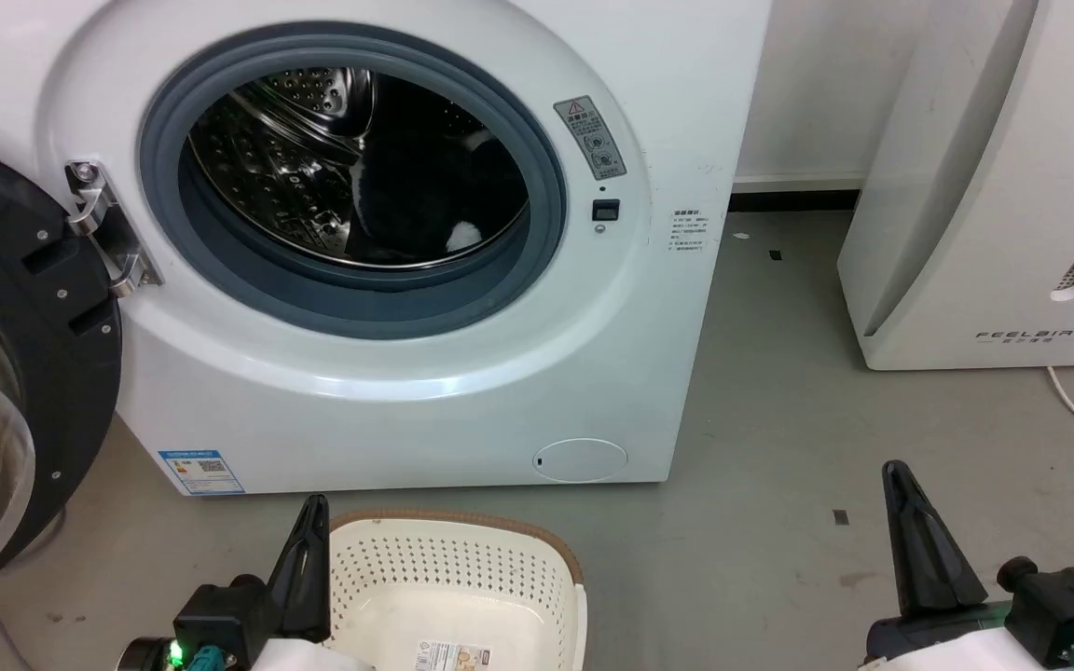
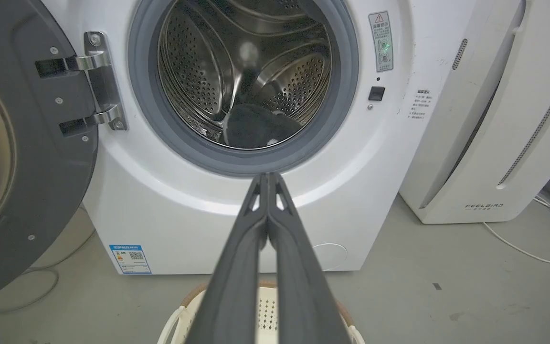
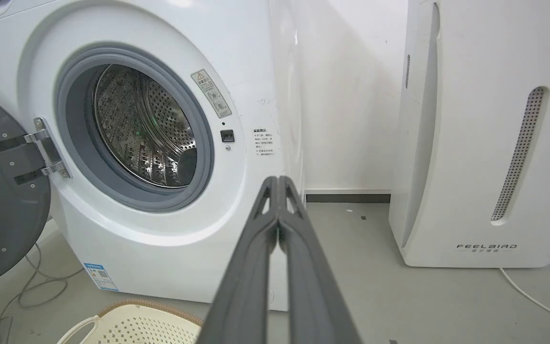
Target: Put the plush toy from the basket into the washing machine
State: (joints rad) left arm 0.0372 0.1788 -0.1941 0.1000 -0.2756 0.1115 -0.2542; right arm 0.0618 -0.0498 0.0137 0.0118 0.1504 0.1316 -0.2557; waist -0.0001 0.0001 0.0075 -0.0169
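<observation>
While we look down from the head, the toy point(image 1: 416, 186) lies inside the washer's point(image 1: 406, 391) drum, a black heap with white patches resting low and to the right behind the grey gasket, and the door point(image 1: 24, 373) hangs wide open at the left. On the floor just before the washer, the basket point(image 1: 462, 568) shows its perforated wall and the label on its bottom, with no toy in the part we can see. Our left gripper point(image 1: 315, 511) rises beside the basket's left rim and our right gripper point(image 1: 897, 477) stands well apart over bare floor; each reads as one dark wedge holding nothing. From the left wrist, the fingers are pressed together and empty, pointing at the porthole's lower edge, with the toy dark in the drum bottom beyond. From the right wrist, the fingers are likewise together and empty, aimed near the washer's right corner. We judge the transfer done; nothing of the task seems left, since closing the door isn't asked.
</observation>
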